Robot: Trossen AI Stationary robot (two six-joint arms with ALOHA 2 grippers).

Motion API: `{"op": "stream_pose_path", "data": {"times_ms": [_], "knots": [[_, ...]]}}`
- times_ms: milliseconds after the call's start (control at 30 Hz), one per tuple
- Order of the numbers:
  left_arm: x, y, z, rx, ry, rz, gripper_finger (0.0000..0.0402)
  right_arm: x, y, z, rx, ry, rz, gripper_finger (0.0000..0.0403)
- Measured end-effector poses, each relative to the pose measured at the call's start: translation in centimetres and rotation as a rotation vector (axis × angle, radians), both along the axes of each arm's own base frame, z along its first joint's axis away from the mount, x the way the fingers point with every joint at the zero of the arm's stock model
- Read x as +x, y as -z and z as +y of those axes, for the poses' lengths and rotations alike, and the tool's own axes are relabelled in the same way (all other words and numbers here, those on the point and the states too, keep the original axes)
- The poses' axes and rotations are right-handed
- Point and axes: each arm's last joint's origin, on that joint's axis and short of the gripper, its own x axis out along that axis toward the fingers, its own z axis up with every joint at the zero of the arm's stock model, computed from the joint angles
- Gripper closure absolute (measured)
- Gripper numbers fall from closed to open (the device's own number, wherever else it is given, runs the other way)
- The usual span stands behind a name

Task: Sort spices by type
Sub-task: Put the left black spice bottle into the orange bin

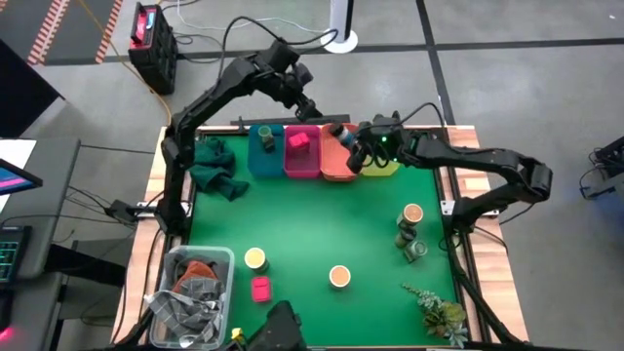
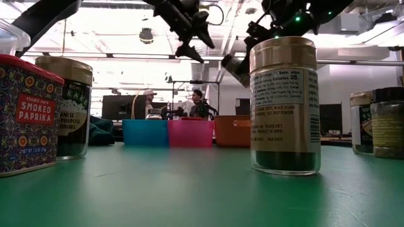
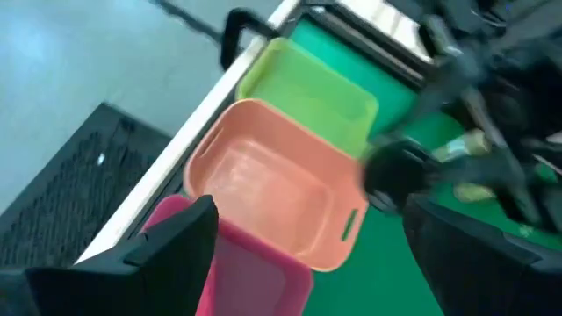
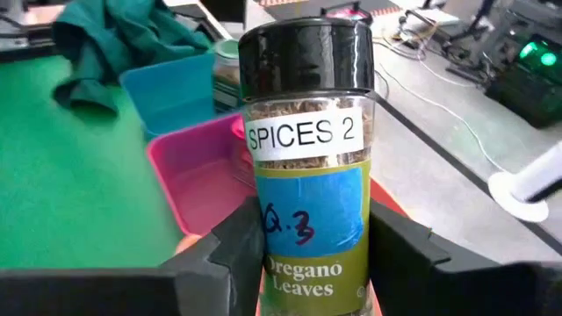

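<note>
My right gripper [image 1: 354, 154] hovers over the orange bin [image 1: 336, 166], shut on a glass jar with a black lid [image 4: 307, 167] labelled "Oregano Leaves". My left gripper [image 3: 325, 263] hangs open above the pink bin [image 1: 302, 161] and the orange bin [image 3: 263, 189], holding nothing. A pink box [image 1: 298, 140] lies in the pink bin and a jar [image 1: 264, 132] stands in the blue bin [image 1: 263, 156]. On the green mat stand two tan-lidded jars [image 1: 254, 258] [image 1: 339, 277], a pink box [image 1: 260, 289] and a cluster of jars [image 1: 409, 232]. My right gripper pinches the oregano jar by the lower part of its glass body [image 4: 307, 263], one finger [image 4: 235, 250] on each side. The black lid [image 4: 307, 53] sticks out beyond the fingers. The jar is lifted clear above the orange bin.
Four bins line the far edge: blue, pink, orange and yellow-green [image 1: 382, 164]. A dark green cloth [image 1: 216, 166] lies at the far left, a clear tub of rags [image 1: 195, 292] at the near left, a leafy sprig [image 1: 439, 310] at the near right. People sit in the room beyond [image 2: 199, 104].
</note>
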Motion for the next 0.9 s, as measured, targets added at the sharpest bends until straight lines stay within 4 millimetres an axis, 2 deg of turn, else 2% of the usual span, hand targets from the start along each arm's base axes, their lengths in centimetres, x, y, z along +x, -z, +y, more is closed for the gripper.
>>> {"op": "stream_pose_path", "data": {"times_ms": [133, 267, 400, 500, 700, 900], "knots": [[0.1, 0.4, -0.1, 0.009, 0.038, 0.022, 0.0056, -0.4, -0.5, 0.0, 0.016, 0.003, -0.026, 0.0213], [0.8, 2.3, -0.3, -0.060, 0.108, 0.030, 0.0056, -0.9, -1.6, 0.5, 0.027, 0.011, -0.092, 0.0213], [2.6, 5.0, -1.0, -0.124, 0.195, -0.009, 0.0056, -1.7, -3.2, 1.1, 0.023, 0.017, -0.188, 0.0214], [4.3, 6.2, -2.0, -0.107, 0.250, -0.065, 0.0056, -2.2, -4.1, 1.3, 0.037, 0.030, -0.249, 0.0212], [7.1, 7.0, -4.5, -0.028, 0.346, -0.166, 0.0056, -3.8, -6.4, 1.8, 0.035, 0.048, -0.396, 0.0214], [8.0, 6.0, -4.6, 0.038, 0.341, -0.278, 0.0060, -6.5, -8.3, 2.5, 0.011, 0.067, -0.458, 0.0212]]}}
